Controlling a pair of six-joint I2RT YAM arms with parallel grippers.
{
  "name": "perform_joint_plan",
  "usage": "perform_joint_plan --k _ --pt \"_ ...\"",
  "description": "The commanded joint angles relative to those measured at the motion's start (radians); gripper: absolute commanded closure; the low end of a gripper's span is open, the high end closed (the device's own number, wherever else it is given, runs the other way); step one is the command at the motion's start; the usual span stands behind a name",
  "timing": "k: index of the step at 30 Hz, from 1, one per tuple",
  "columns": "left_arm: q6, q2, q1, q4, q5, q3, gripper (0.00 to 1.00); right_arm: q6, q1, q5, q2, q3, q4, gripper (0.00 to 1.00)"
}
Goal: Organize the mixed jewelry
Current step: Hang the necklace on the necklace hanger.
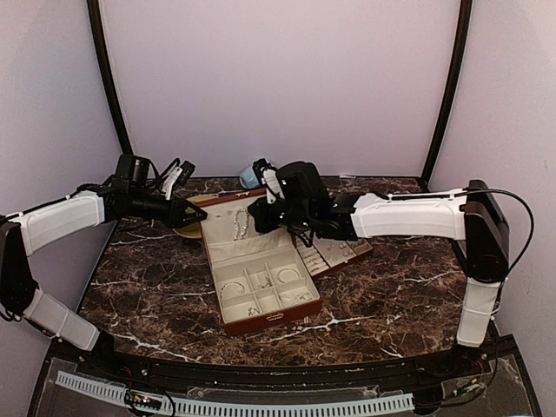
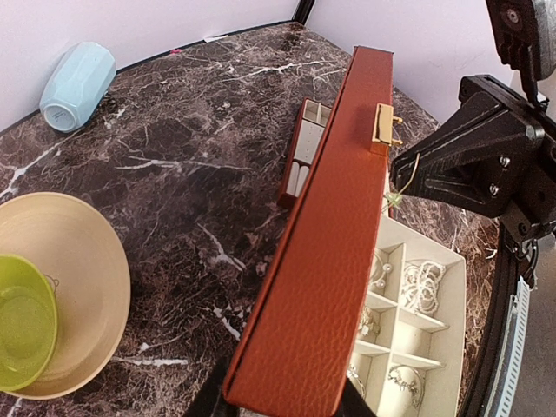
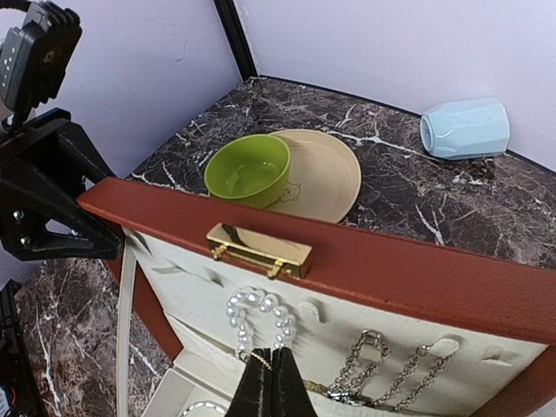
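Hanging a thin gold-coloured chain on the lid lining looks like the step in hand. R fingers (image 3: 268, 369) are pressed together, pinching the thin chain. The loop of beads stands against the cream lining just below the gold clasp (image 3: 258, 248). L fingers (image 1: 181, 211) are clamped on the edge of the case lid (image 2: 321, 252), propping it near upright; the left wrist view shows the lid between them.

Other jewelry: two chains (image 3: 373, 369) hang on the lining beside the pearl strand. Bangles (image 1: 287, 275) & small pieces lie in the base compartments (image 1: 261, 287). A 2nd tray (image 1: 334, 252) lies on the bench (image 1: 400, 295) just right of the case. Green bowl (image 3: 248, 169) on beige plate (image 3: 328, 178) and pale blue object (image 3: 465, 128) sit behind the lid, not involved.

To do it well, I'd say:
- L arm: hold the lid dead steady w/ no tilt change, since any wobble moves the target.
- R arm: carry the thin chain up over a hook (image 3: 311, 307). They're tiny, so can't tell which is free.
- Lower till the chain takes its own weight, and only then part the fingers.
- Go slow, as thin chains slip & swing.

Risks: the chain could snag the neighbouring strand or drop into the base.
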Motion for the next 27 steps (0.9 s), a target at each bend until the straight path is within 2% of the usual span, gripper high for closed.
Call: perform_joint_plan --k 1,12,27 --pt "-0.018 -0.028 -0.009 -0.014 0.077 0.022 0.96 0.024 0.002 0.029 0.004 0.065 -0.009 1.00" --pt "-0.018 -0.032 -0.009 -0.014 0.080 0.024 0.96 0.025 -0.006 0.016 0.064 0.152 -0.081 1.00" --pt "-0.018 -0.032 -0.009 -0.014 0.081 0.022 0.96 0.055 -0.017 0.057 0.054 0.130 -0.094 1.00"
